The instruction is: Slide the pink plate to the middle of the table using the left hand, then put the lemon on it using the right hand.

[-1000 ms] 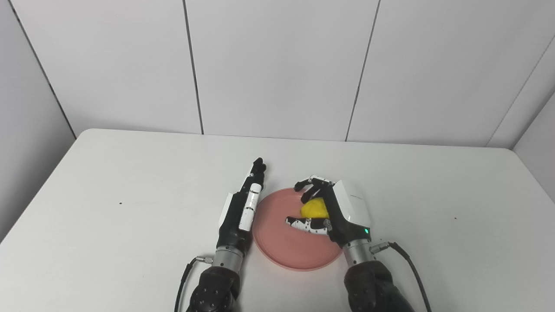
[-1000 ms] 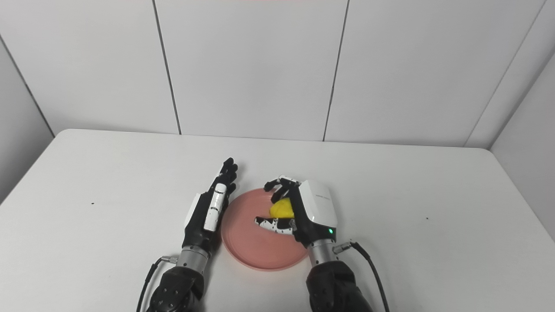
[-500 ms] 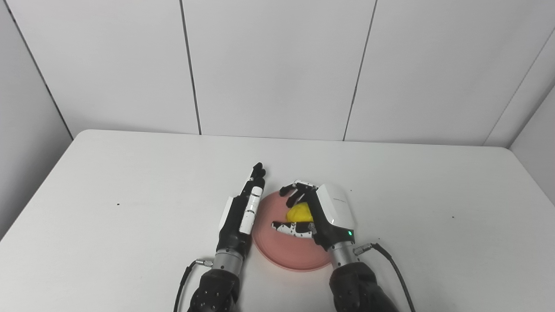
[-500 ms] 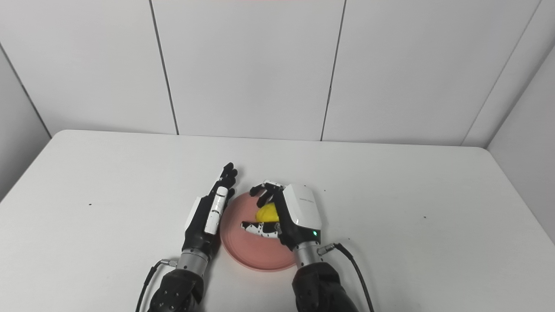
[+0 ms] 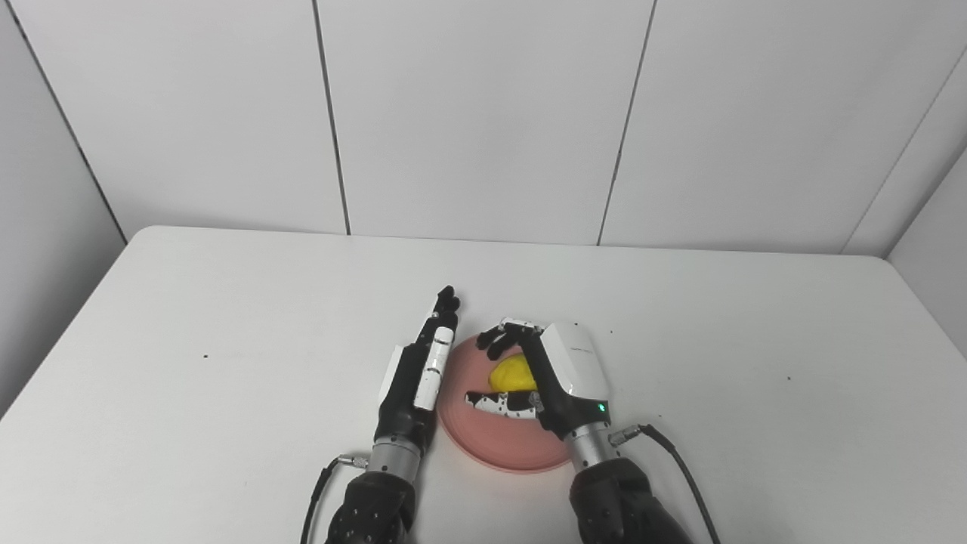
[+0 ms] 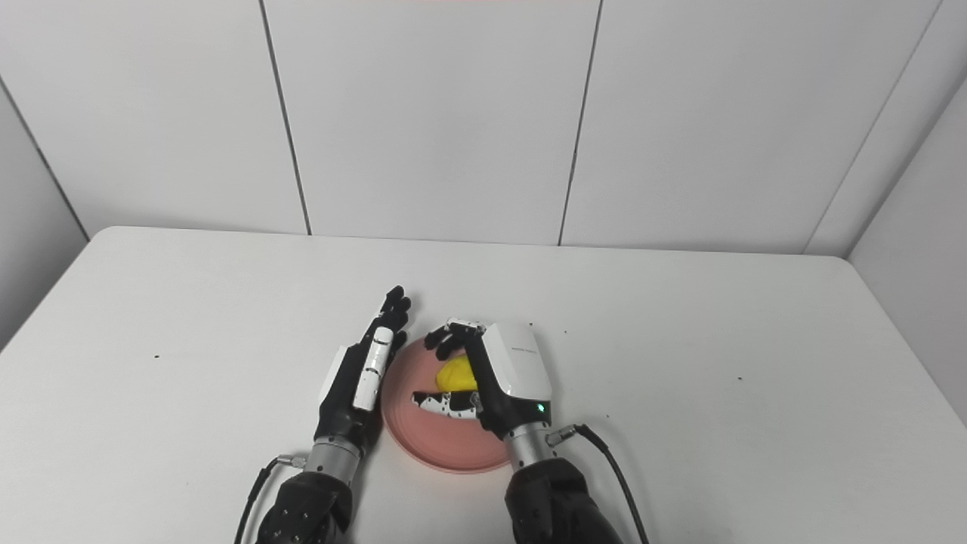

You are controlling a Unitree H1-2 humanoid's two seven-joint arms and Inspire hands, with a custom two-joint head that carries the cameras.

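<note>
right hand [image 5: 555, 372] clasps the lemon [image 5: 511, 375] above the pink plate [image 5: 505, 446]; left hand [image 5: 417, 370], fingers straight and empty, flanks its rim — release high (a judgement) and the lemon may roll off.

Pink plate [image 5: 498, 446]: round, flat on the tabletop, nearer its front edge, about midway between its side edges. Lemon [image 5: 511, 375]: yellow, over the plate's middle.

text: none legible | right hand [image 5: 563, 370] back: faint mark, too small to read
</note>
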